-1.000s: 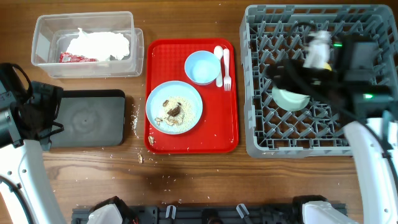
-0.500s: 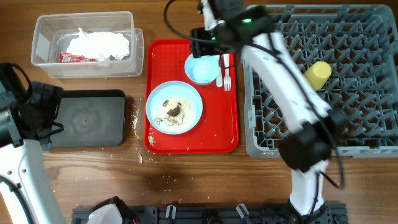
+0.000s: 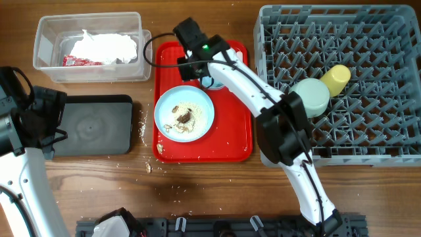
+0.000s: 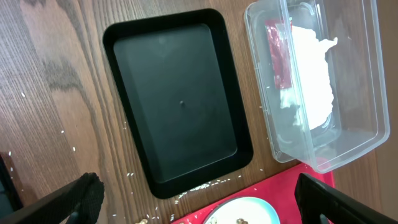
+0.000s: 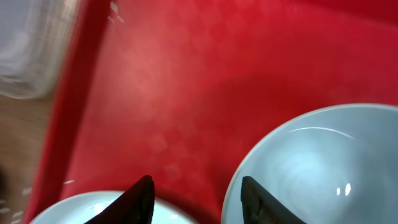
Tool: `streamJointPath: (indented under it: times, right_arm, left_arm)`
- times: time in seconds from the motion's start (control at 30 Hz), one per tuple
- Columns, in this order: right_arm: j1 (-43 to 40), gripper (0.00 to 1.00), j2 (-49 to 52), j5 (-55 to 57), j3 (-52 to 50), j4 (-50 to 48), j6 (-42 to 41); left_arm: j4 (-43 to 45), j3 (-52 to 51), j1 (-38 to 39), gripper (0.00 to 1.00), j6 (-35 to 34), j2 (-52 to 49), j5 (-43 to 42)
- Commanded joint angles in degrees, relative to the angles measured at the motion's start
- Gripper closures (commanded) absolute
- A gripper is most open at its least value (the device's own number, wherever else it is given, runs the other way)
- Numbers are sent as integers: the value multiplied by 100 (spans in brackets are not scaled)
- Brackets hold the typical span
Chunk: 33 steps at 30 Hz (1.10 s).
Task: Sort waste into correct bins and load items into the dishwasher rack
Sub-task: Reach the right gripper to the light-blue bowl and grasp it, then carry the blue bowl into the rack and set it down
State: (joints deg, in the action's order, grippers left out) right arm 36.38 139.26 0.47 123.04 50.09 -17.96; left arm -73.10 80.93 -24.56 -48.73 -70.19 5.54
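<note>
Blue bowl [image 5: 311, 168] sits at far end of red tray [image 5: 186, 81]. My right gripper [image 5: 196, 190] is low over it, jaws apart, holding nothing; right finger by the bowl's left rim, contact unclear. Plate [image 3: 184, 113] with scraps [image 3: 183, 116] just near of it. Mint bowl [image 3: 310, 97] and cup [image 3: 335, 79] are in rack [image 3: 309, 10], right. My left gripper [image 4: 208, 199] is spread wide, empty, above black tray [image 4: 180, 106]. Clear box [image 4: 373, 93] beside it holds napkins [image 4: 311, 81] and wrapper [image 4: 278, 56].
</note>
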Motion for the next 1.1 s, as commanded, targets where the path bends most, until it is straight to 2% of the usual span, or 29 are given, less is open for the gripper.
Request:
streamJointPath:
  times: [0.0, 0.07, 0.13, 0.27, 0.43, 0.53, 0.77, 0.97, 1.07]
  right_arm:
    - [-22, 54, 179, 597, 107, -9, -63]
    - [-17, 57, 190, 660, 107, 0, -46]
    - [-17, 66, 190, 660, 107, -7, -31]
    - [-17, 67, 192, 660, 11, -81, -28]
    - [15, 79, 199, 654, -66, -122, -219]
    - [52, 95, 195, 586, -63, -122, -310]
    - [-2, 96, -369, -319, -57, -66, -326]
    - [-212, 96, -1672, -389, -48, 131, -474]
    - [-605, 96, -2430, -925, -48, 442, -461]
  left_arm:
    - [15, -2, -37, 0, 33, 9, 55]
    - [15, -2, -37, 0, 33, 11, 55]
    - [15, -2, -37, 0, 33, 9, 55]
    - [15, -2, -37, 0, 33, 11, 55]
    - [15, -2, -37, 0, 33, 11, 55]
    - [15, -2, -37, 0, 33, 9, 55]
    - [15, -2, -37, 0, 33, 9, 55]
    - [15, -2, -37, 0, 33, 9, 55]
    - [15, -2, -37, 0, 33, 11, 55]
